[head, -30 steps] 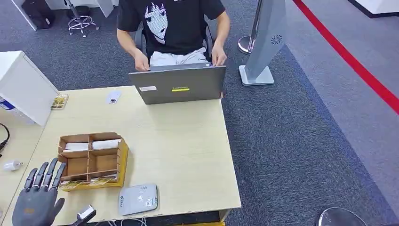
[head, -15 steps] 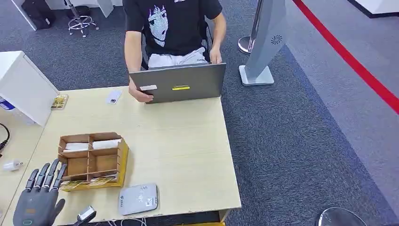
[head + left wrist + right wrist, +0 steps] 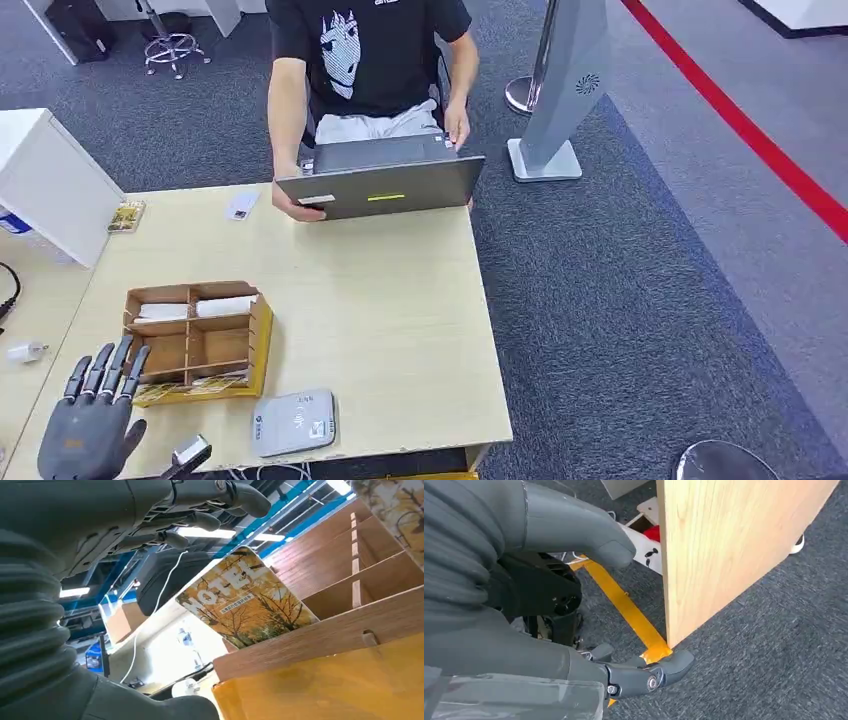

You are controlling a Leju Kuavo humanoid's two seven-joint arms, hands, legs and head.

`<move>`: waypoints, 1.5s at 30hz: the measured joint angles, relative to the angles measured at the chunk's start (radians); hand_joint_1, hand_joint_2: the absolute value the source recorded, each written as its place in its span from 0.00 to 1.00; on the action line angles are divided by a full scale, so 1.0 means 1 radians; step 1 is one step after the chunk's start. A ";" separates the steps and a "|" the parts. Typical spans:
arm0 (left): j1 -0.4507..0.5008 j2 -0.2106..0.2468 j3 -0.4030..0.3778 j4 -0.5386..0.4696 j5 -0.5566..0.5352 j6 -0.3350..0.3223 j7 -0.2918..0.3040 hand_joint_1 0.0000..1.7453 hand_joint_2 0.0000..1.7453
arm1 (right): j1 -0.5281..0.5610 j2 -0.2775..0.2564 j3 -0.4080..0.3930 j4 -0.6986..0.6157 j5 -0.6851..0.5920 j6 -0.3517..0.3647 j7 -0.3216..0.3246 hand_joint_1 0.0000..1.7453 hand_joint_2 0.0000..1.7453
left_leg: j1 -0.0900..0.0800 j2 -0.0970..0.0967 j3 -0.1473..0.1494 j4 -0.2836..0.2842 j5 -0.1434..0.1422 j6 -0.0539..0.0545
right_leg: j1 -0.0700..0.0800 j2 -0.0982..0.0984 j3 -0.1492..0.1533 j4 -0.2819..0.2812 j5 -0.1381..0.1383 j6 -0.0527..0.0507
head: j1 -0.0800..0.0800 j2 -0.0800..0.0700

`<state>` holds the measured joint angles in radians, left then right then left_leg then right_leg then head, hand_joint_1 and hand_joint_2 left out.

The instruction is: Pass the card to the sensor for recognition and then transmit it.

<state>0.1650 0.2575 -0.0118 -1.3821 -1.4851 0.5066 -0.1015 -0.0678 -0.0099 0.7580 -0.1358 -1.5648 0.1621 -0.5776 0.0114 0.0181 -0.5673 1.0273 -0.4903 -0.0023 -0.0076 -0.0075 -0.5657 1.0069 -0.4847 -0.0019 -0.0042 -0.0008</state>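
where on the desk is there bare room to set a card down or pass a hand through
The widest bare patch on the desk lies between the laptop and the card reader, right of the wooden organizer. It is crowded at the near left, where the left hand hovers beside the organizer.

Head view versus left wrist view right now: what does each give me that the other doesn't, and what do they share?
Head view alone: the grey card reader at the table's near edge, and a person holding a laptop at the far side. Left wrist view alone: the print on the card, "HOTEL" over autumn trees, leaning in the wooden organizer. Shared: the left hand, fingers spread and holding nothing, beside the organizer.
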 joint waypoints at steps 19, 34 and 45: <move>-0.003 0.000 -0.023 0.000 0.000 -0.020 0.010 0.00 1.00 | 0.000 0.000 0.000 0.000 -0.003 0.000 0.000 0.00 1.00 | 0.000 0.000 0.000 0.000 0.000 0.000 | 0.000 0.000 0.000 0.000 0.000 0.000 | 0.000 0.000; -0.005 0.003 -0.029 -0.003 0.003 -0.021 0.019 1.00 1.00 | 0.000 0.000 0.000 0.000 -0.003 0.001 0.000 0.00 1.00 | 0.000 0.000 0.000 0.000 0.000 0.000 | 0.000 0.000 0.000 0.000 0.000 -0.001 | 0.000 0.000; -0.008 0.012 -0.029 -0.026 0.005 -0.016 0.017 1.00 1.00 | 0.000 0.000 0.000 0.000 -0.002 0.000 0.000 0.00 1.00 | 0.000 0.000 0.000 0.000 0.000 0.000 | 0.000 0.000 0.000 0.000 0.000 -0.001 | 0.000 0.000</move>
<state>0.1574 0.2697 -0.0408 -1.4084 -1.4797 0.4910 -0.0843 -0.0679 -0.0099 0.7580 -0.1358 -1.5663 0.1621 -0.5776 0.0115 0.0181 -0.5671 1.0273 -0.4901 -0.0024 -0.0076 -0.0074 -0.5658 1.0069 -0.4843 -0.0026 -0.0042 -0.0008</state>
